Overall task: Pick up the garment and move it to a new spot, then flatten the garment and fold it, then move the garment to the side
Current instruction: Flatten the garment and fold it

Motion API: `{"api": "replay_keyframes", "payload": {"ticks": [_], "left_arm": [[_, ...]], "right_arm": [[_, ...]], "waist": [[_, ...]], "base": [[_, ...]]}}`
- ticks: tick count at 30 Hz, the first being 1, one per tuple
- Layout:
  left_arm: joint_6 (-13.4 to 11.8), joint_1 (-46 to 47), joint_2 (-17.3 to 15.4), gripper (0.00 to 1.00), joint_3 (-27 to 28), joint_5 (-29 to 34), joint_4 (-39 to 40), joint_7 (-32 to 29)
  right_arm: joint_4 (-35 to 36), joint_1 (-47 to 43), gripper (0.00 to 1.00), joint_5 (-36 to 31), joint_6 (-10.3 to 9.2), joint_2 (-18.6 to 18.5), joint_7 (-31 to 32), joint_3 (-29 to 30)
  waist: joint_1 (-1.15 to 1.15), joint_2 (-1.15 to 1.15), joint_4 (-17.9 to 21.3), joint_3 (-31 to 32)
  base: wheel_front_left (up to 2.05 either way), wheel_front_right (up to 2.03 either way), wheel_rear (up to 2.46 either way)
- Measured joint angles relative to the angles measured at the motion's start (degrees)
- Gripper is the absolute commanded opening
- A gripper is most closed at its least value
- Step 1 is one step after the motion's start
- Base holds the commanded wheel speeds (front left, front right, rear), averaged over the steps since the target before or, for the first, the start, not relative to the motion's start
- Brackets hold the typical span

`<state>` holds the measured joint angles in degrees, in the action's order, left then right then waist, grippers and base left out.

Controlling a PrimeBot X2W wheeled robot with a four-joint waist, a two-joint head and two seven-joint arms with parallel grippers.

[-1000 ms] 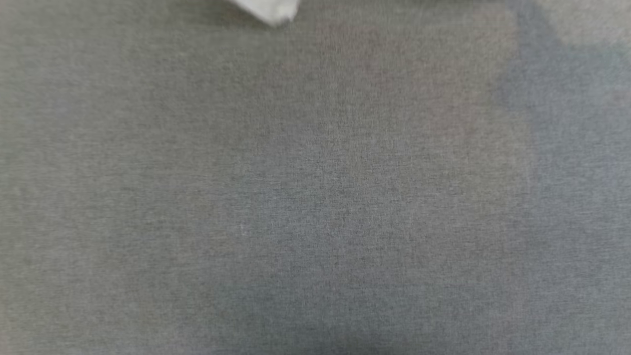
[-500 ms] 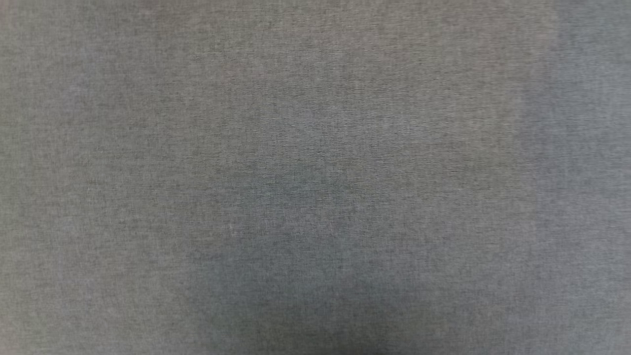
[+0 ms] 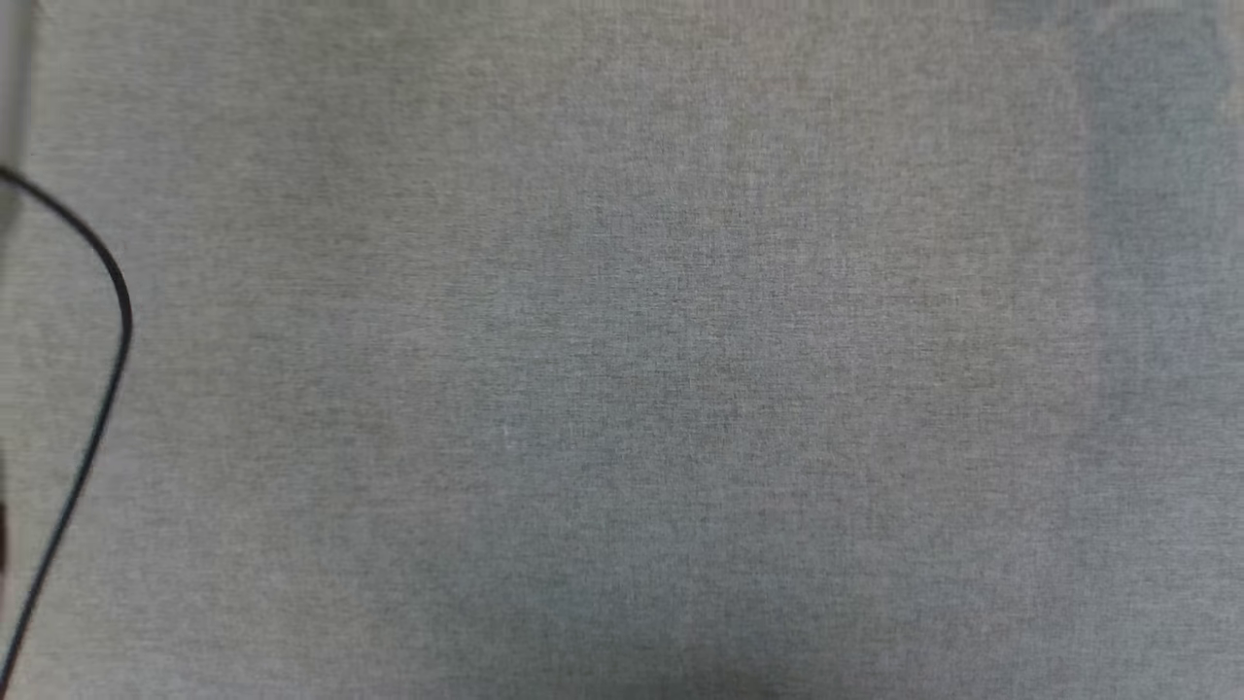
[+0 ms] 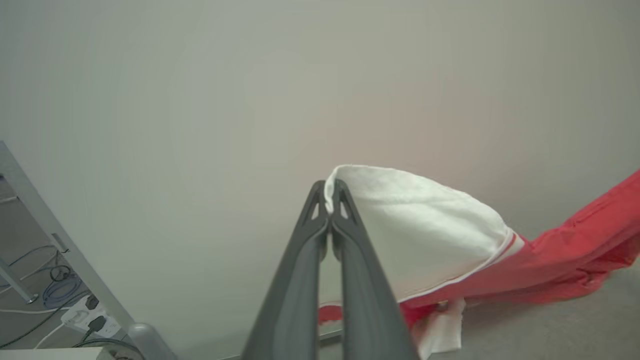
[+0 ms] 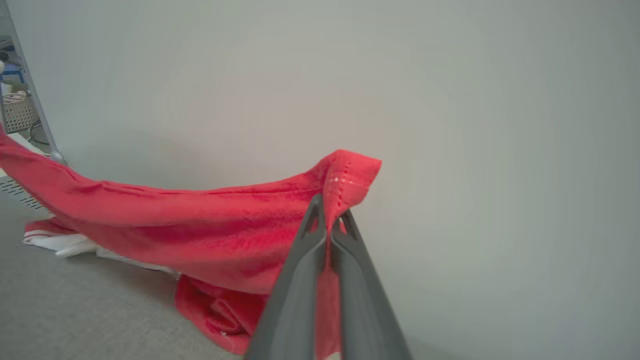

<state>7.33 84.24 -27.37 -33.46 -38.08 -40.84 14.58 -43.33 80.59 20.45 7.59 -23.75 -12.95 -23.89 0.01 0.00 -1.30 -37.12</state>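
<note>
The garment is a red shirt with white sleeves, held up between both grippers and sagging toward the grey surface. In the left wrist view my left gripper (image 4: 329, 197) is shut on the edge of a white sleeve (image 4: 425, 230); the red body (image 4: 575, 255) trails off to the right. In the right wrist view my right gripper (image 5: 330, 212) is shut on a stitched red hem corner (image 5: 350, 175), and the garment (image 5: 200, 225) hangs away to the left, its lower folds touching the grey surface (image 5: 75, 310).
The grey fabric-covered surface (image 3: 622, 350) spans the head view, with a black cable (image 3: 107, 282) curving along its left edge. A pale wall (image 4: 250, 100) stands behind. A metal frame leg (image 4: 50, 235), a power strip and cables (image 4: 75, 315) lie at the left.
The head camera has moved: the white cloth corner at the top edge a second ago is gone, and a black cable now shows at the left edge.
</note>
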Motion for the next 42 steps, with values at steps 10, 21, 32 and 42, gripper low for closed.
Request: {"api": "replay_keyframes", "payload": {"ticks": [10, 21, 32, 42], "left_arm": [[-3.7, -33.2, -1.3, 0.0, -1.6, 0.6, 14.0, 0.1], [-9.6, -60.4, -6.3, 0.0, -5.9, -3.4, 24.6, -5.5], [-14.1, -73.5, -12.1, 0.0, -7.4, -5.0, 36.3, -8.8], [-16.5, -81.1, -15.0, 0.0, -10.6, -5.4, 45.2, -11.2]], "right_arm": [[3.8, -22.0, 0.0, 8.0, -0.02, -1.9, -1.5, -5.9], [7.4, -40.8, 0.0, 19.7, -0.03, -7.6, 3.4, -13.8], [11.0, -54.4, 0.0, 30.0, -0.03, -9.9, 7.7, -13.6], [13.5, -66.6, 0.0, 34.3, -0.03, -11.2, 8.1, -7.4]], "waist": [[-0.01, 0.0, -1.5, 10.6], [-0.02, 0.0, -2.8, 21.6], [-0.02, 0.0, -3.9, 30.7], [-0.01, 0.0, -4.3, 37.0]], "base": [[0.0, 0.0, 0.0], [0.0, 0.0, 0.0], [0.0, 0.0, 0.0], [0.0, 0.0, 0.0]]}}
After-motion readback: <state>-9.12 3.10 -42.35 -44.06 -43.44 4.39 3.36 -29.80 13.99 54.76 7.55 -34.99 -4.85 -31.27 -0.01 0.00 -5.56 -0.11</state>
